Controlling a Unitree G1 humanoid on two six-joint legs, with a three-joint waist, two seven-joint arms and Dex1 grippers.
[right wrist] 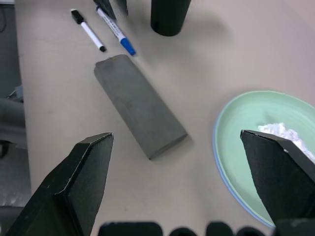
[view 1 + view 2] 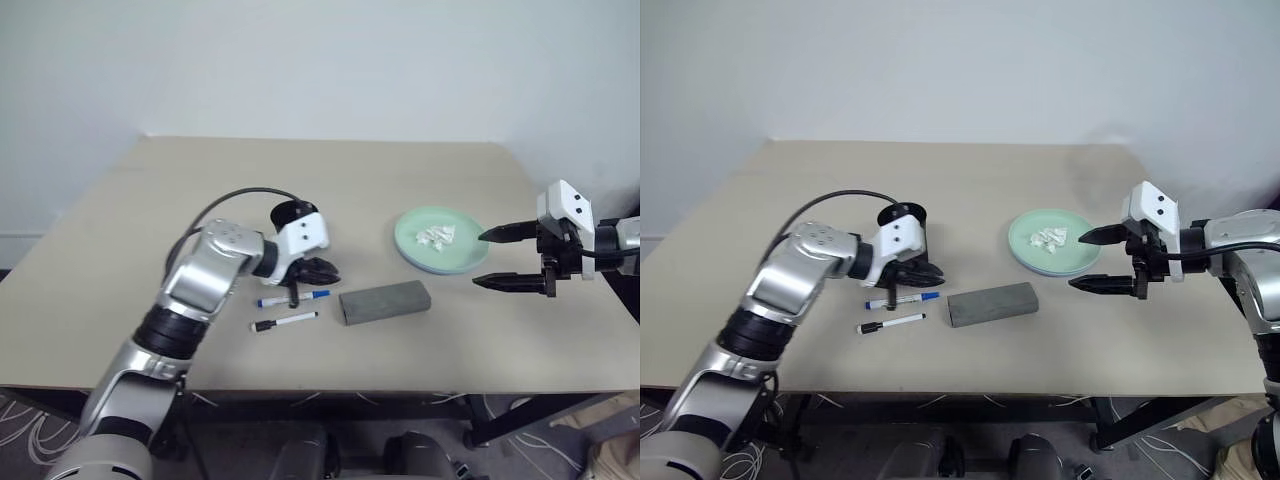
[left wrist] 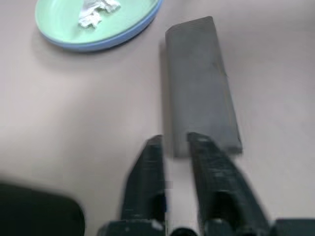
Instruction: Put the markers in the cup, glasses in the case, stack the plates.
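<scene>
Nearest, the black marker and blue marker lie on the table, so the marker step is likely in hand. Left gripper, fingers narrowly parted and empty, hovers just above them; the next move probably calls for descending onto one. The closed case lies just beside. Farther: cup, stacked plates, right gripper wide open, empty.

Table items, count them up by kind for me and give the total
Markers: 2, blue-capped marker and black-capped marker
Plates: 2, mint green plate stacked on light blue plate
Black cup: 1
Grey case: 1
White tissue wad: 1
Total: 7
</scene>
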